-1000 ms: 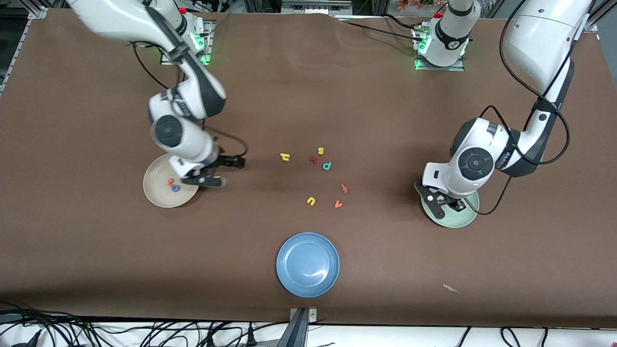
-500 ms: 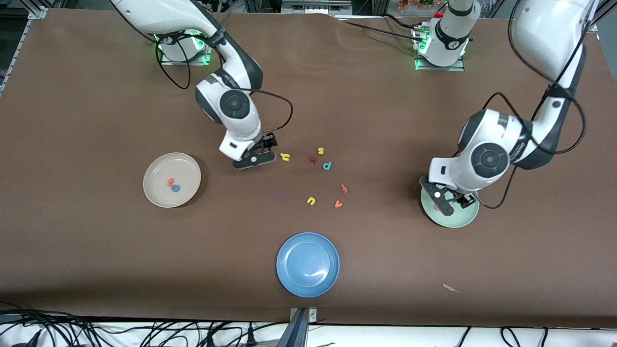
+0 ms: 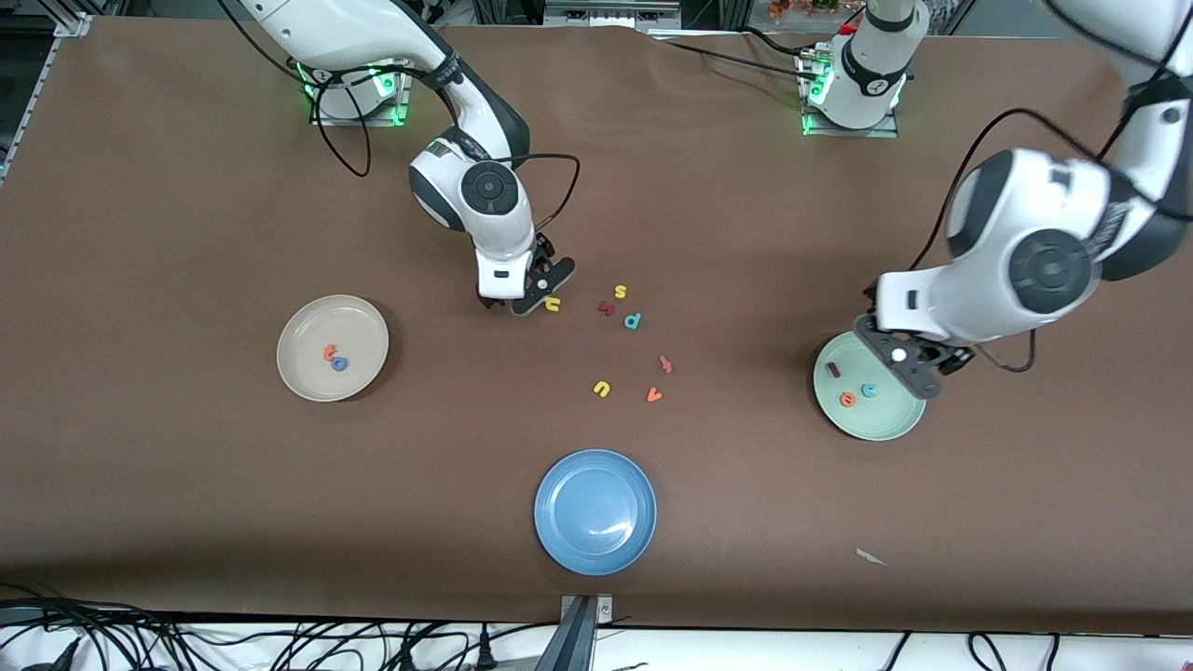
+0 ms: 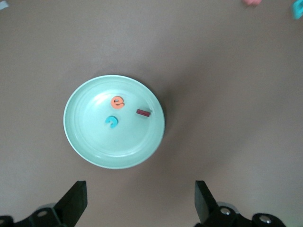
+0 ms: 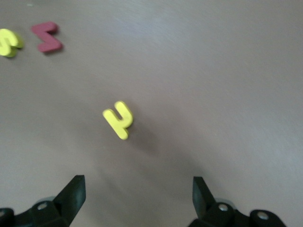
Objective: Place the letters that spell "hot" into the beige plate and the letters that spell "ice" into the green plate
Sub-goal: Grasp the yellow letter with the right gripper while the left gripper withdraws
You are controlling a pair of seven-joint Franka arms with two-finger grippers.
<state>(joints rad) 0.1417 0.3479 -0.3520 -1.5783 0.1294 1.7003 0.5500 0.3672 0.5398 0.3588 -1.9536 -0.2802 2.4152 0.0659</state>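
The table (image 3: pixel 186 485) wears a matt brown cover, faintly creased like cloth or paper. The green plate (image 4: pixel 85 142) and the blue plate (image 3: pixel 559 540) are smooth with soft glossy highlights, probably plastic or glazed ware. The yellow h (image 5: pixel 118 120) looks matt and soft-edged, like foam.

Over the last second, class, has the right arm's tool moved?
Yes. The right tool has travelled from above the beige plate toward the table's middle, and is now open over the yellow h.
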